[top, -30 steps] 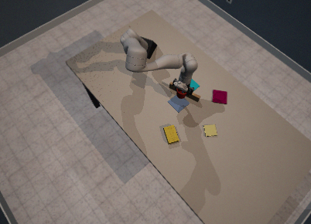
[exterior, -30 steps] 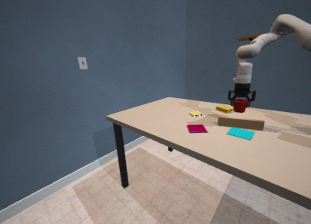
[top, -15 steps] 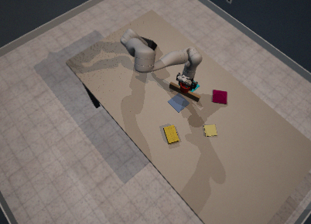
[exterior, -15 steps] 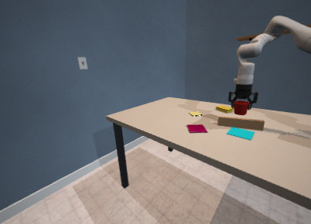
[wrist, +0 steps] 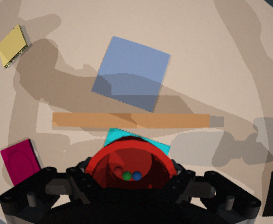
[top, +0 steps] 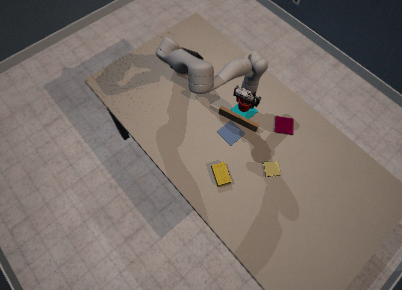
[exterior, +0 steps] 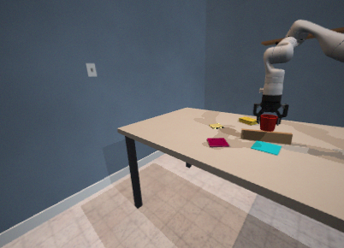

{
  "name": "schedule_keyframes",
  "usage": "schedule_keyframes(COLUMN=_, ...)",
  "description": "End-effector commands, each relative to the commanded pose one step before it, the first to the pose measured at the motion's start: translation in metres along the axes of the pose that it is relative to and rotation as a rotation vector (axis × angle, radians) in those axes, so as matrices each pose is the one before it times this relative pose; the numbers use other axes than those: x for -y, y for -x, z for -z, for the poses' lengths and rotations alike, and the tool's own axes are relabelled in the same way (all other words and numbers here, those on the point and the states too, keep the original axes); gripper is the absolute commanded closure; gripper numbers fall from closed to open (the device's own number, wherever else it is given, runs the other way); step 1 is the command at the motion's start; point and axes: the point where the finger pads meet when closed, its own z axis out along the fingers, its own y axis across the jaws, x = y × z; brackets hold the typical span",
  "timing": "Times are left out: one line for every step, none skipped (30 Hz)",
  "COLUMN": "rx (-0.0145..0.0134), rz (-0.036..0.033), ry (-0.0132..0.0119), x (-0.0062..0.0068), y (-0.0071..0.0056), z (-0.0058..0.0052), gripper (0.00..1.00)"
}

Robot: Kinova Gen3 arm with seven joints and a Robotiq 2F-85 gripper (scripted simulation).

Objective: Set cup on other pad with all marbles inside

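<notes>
My gripper (top: 245,98) is shut on the red cup (top: 244,105) and holds it upright above the table, as the side view also shows (exterior: 269,122). In the wrist view the cup (wrist: 131,169) has several small marbles (wrist: 130,176) in its bottom. The teal pad (wrist: 140,140) lies just under the cup's far rim; it also shows in the top and exterior views (top: 245,111) (exterior: 266,147). The brown rail (wrist: 131,120) lies just beyond it, and the blue pad (wrist: 131,72) lies on the rail's far side (top: 230,134). The cup's base is hidden.
A magenta flat block (top: 284,125) lies to one side of the rail. A yellow block (top: 220,173) and a smaller yellow piece (top: 271,168) lie farther out beyond the blue pad.
</notes>
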Motion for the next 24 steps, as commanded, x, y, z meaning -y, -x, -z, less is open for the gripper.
schedule_keyframes(rx=0.00407, rz=0.0204, ry=0.00029, x=-0.00079, y=0.01724, z=-0.00001, gripper=0.17)
schedule_keyframes(rx=0.0, rz=0.0, ry=0.0, x=0.00001, y=0.00312, z=0.0, gripper=0.17)
schedule_keyframes(rx=0.0, rz=0.0, ry=0.0, x=0.0, y=0.00284, z=0.0, gripper=0.17)
schedule_keyframes(rx=0.0, rz=0.0, ry=0.0, x=0.0, y=0.00257, z=0.0, gripper=0.17)
schedule_keyframes(rx=0.0, rz=0.0, ry=0.0, x=0.0, y=0.00228, z=0.0, gripper=0.17)
schedule_keyframes(rx=0.0, rz=0.0, ry=0.0, x=0.00001, y=0.002, z=0.0, gripper=0.17)
schedule_keyframes(rx=0.0, rz=0.0, ry=0.0, x=0.0, y=0.0017, z=0.0, gripper=0.17)
schedule_keyframes(rx=0.0, rz=0.0, ry=0.0, x=0.00001, y=0.00144, z=0.0, gripper=0.17)
schedule_keyframes(rx=0.0, rz=0.0, ry=0.0, x=0.0, y=0.00117, z=0.0, gripper=0.17)
schedule_keyframes(rx=0.0, rz=0.0, ry=0.0, x=0.0, y=0.00091, z=0.0, gripper=0.17)
schedule_keyframes(rx=0.0, rz=0.0, ry=0.0, x=0.0, y=0.0, z=0.0, gripper=0.17)
schedule_keyframes(rx=0.0, rz=0.0, ry=0.0, x=0.0, y=0.0, z=0.0, gripper=0.17)
schedule_keyframes(rx=0.0, rz=0.0, ry=0.0, x=0.0, y=0.00068, z=0.0, gripper=0.17)
schedule_keyframes(rx=0.0, rz=0.0, ry=0.0, x=0.0, y=0.00047, z=0.0, gripper=0.17)
schedule_keyframes(rx=0.0, rz=0.0, ry=0.0, x=0.0, y=0.00029, z=0.0, gripper=0.17)
schedule_keyframes(rx=0.0, rz=0.0, ry=0.0, x=0.0, y=0.00016, z=0.0, gripper=0.17)
schedule_keyframes(rx=0.0, rz=0.0, ry=0.0, x=0.0, y=0.00006, z=0.0, gripper=0.17)
schedule_keyframes(rx=0.0, rz=0.0, ry=0.0, x=0.0, y=0.00001, z=0.0, gripper=0.17)
schedule_keyframes(rx=0.0, rz=0.0, ry=0.0, x=0.0, y=0.0, z=0.0, gripper=0.17)
schedule_keyframes(rx=0.0, rz=0.0, ry=0.0, x=0.0, y=0.0, z=0.0, gripper=0.17)
schedule_keyframes(rx=0.0, rz=0.0, ry=0.0, x=0.0, y=0.0, z=0.0, gripper=0.17)
schedule_keyframes(rx=0.0, rz=0.0, ry=0.0, x=0.0, y=0.0, z=0.0, gripper=0.17)
schedule_keyframes(rx=0.0, rz=0.0, ry=0.0, x=0.0, y=0.0, z=0.0, gripper=0.17)
schedule_keyframes(rx=0.0, rz=0.0, ry=0.0, x=0.0, y=0.0, z=0.0, gripper=0.17)
